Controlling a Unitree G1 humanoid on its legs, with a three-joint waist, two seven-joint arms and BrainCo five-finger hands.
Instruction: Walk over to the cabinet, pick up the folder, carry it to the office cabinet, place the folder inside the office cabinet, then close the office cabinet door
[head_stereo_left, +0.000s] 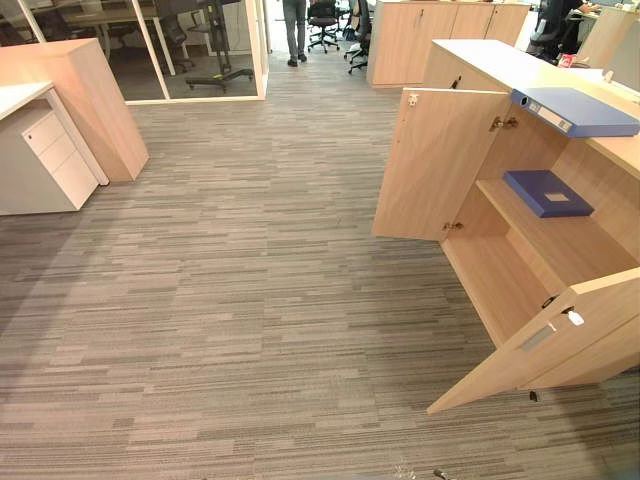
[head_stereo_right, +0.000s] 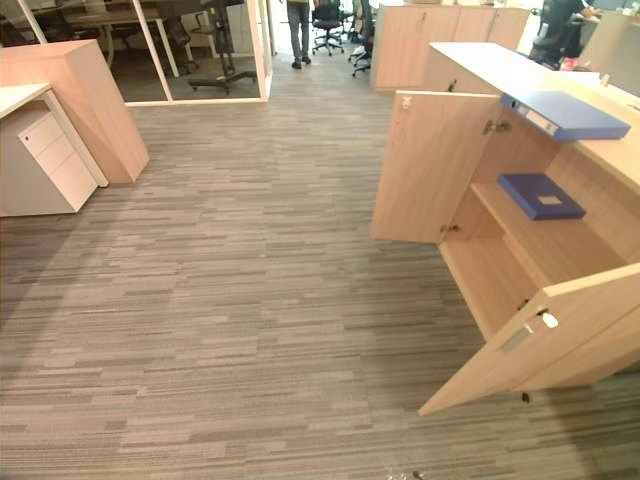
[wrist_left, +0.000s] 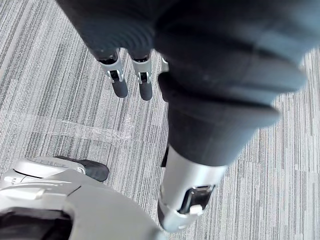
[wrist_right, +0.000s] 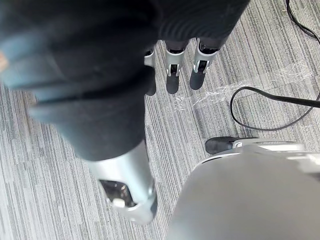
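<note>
Pale blue lever-arch folder (head_stereo_left: 580, 110) with a white spine label: flat on the top of the light wooden office cabinet (head_stereo_left: 480, 62), near its front edge, above the open compartment; print on the spine label too small to read.
Second, dark blue flat folder (head_stereo_left: 547, 192) with a small pale label on its cover: lying on the cabinet's inner shelf (head_stereo_left: 560, 245); label text not legible.
Both cabinet doors swung wide open; far door (head_stereo_left: 435, 165) with a small white sticker at its upper corner and brass hinges (head_stereo_left: 503, 123) by the top; near door (head_stereo_left: 560, 345) with a small white tag and a grey patch on its outer face.
Left hand (wrist_left: 120, 82): hanging over the carpet, fingers straight and loose, nothing held.
Right hand (wrist_right: 172, 75): likewise hanging over the carpet, fingers extended and relaxed, empty.
Both hands well apart from either folder.
Floor: grey-brown striped carpet (head_stereo_left: 250, 300); strip of clear tape (wrist_left: 85, 130) stuck on it below the left hand.
Room: white drawer pedestal (head_stereo_left: 50, 160) at far left, under a white desktop; light wooden block cabinet (head_stereo_left: 85, 100) just beside it; glass partition with white frame (head_stereo_left: 200, 50) behind; more wooden cabinets (head_stereo_left: 420, 40) at the back; black office chairs (head_stereo_left: 323, 22) and a standing person's legs (head_stereo_left: 294, 30) in the distance.
</note>
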